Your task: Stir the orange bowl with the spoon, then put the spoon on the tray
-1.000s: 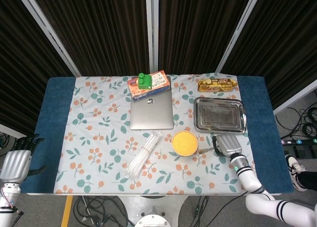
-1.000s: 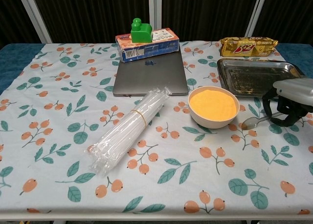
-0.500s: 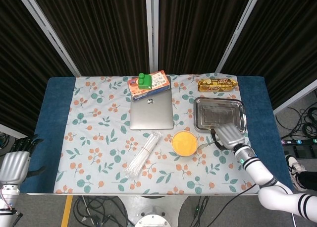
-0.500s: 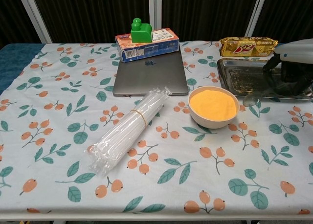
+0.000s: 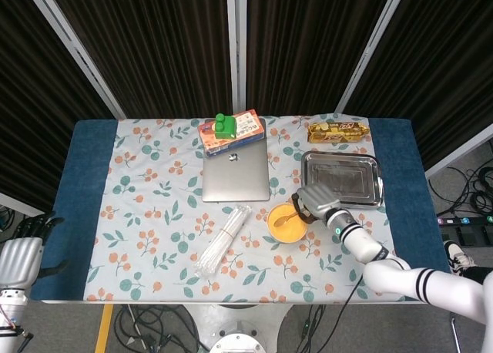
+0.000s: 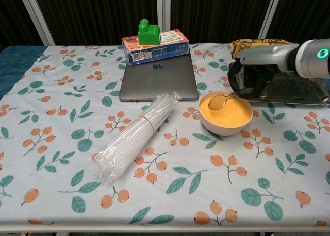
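Observation:
The orange bowl [image 5: 286,223] [image 6: 226,112] stands right of the table's middle, filled with orange powder. My right hand [image 5: 314,203] [image 6: 251,79] hovers over its right rim and holds the spoon [image 6: 220,100] [image 5: 285,216], whose head hangs just above or at the powder's surface. The steel tray [image 5: 343,177] [image 6: 304,91] lies behind and to the right of the bowl, with nothing visible in it. My left hand [image 5: 21,253] hangs off the table's left edge with its fingers apart, holding nothing; only the head view shows it.
A closed laptop [image 5: 235,170] [image 6: 158,80] lies behind the bowl, with a box [image 6: 154,46] and a green block [image 6: 148,32] at its far end. A bundle of clear straws [image 6: 133,137] lies left of the bowl. A gold snack pack [image 6: 256,47] sits behind the tray.
My right hand lifted the spoon from the table right of the bowl, swung up past the tray and then left, bringing the spoon head over the bowl. The left hand barely moved.

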Motion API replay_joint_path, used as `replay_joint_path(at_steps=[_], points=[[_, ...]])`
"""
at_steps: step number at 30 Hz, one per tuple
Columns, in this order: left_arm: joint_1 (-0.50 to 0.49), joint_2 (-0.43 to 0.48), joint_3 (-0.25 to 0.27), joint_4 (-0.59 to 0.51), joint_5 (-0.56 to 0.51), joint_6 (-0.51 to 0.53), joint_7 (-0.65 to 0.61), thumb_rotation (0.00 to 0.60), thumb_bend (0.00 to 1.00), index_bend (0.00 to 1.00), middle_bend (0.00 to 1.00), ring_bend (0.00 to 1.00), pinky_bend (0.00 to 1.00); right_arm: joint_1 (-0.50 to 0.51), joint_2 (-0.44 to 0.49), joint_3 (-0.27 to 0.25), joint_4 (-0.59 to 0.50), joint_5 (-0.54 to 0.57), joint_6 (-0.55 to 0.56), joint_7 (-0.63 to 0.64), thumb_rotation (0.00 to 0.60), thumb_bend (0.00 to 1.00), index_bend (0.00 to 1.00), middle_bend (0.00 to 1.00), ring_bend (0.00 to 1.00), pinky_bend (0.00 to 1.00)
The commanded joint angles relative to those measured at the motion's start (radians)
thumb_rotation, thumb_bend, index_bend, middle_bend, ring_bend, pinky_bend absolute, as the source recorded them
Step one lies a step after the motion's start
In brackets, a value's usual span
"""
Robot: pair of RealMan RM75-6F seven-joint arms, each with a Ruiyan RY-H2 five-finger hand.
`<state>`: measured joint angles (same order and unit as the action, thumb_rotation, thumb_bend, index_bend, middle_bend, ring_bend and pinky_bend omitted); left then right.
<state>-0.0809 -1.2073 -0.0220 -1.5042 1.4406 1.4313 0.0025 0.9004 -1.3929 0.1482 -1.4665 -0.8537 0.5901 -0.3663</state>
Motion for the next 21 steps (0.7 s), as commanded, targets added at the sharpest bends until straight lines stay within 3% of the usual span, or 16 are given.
replay_joint_path(at_steps=[1,4,9,16,21], points=[[0.002,-0.002,0.001,0.004,-0.001,0.000,-0.005,0.600,0.00,0.26,0.22,0.15,0.14,0.019,-0.023,-0.027,0.012,0.015,0.029,-0.032,0.600,0.25,0.45,0.98,0.99,1.00],[0.003,-0.004,0.001,0.008,0.001,0.001,-0.010,0.600,0.00,0.26,0.22,0.15,0.14,0.022,-0.023,-0.040,-0.004,0.019,0.061,-0.046,0.600,0.17,0.36,0.98,0.99,1.00],[0.002,-0.005,-0.001,0.011,0.006,0.003,-0.016,0.600,0.00,0.26,0.22,0.15,0.14,0.013,-0.002,-0.047,-0.044,-0.030,0.123,-0.051,0.600,0.11,0.35,0.98,0.99,1.00],[0.004,-0.002,0.001,0.005,0.009,0.002,-0.021,0.600,0.00,0.26,0.22,0.15,0.14,-0.020,0.021,-0.091,-0.032,-0.289,0.220,-0.044,0.600,0.27,0.54,0.98,1.00,1.00],[0.004,-0.002,0.003,-0.003,0.012,0.002,-0.015,0.600,0.00,0.26,0.22,0.15,0.14,-0.028,0.009,-0.116,0.017,-0.354,0.224,-0.044,0.600,0.29,0.56,0.98,1.00,1.00]])
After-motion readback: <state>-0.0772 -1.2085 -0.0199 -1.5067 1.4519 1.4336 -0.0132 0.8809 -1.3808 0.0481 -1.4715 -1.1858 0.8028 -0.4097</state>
